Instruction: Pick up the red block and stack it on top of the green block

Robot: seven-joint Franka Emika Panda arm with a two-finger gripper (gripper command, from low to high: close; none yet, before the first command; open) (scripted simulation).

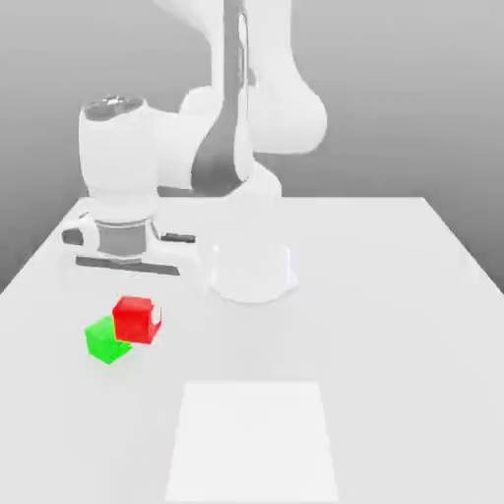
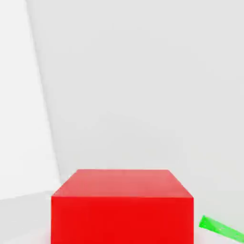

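The red block [image 1: 136, 320] is clenched by the gripper [image 1: 139, 309], one pale fingertip being seen against its face on the exterior view's right. In that view the block is placed beside the green block [image 1: 102, 341], with part of the green one hidden behind it; from that overlap it is judged to be raised slightly off the desk [image 1: 394, 345], though how high cannot be told. The step in hand is taken to be the lift and the carry across. For this, the grip should be kept firm and even, and the block should be raised straight up until its underside is well above the green top, before any sideways travel is begun. As the two are so near each other, the green block could be nudged or toppled if the shift were made too low. The green block seems to be turned at an angle to the red one, so a small twist of the wrist may be wanted for the faces to be lined up. The lowering should be slow and centred, and the red block should be let go only once it is borne flat. As for looks, the red block is a small, bright cube with plain, matte faces and crisp edges; in the hand view a duller, softer red is shown on one face and a stronger, more saturated red on the other. No marking is seen on it.
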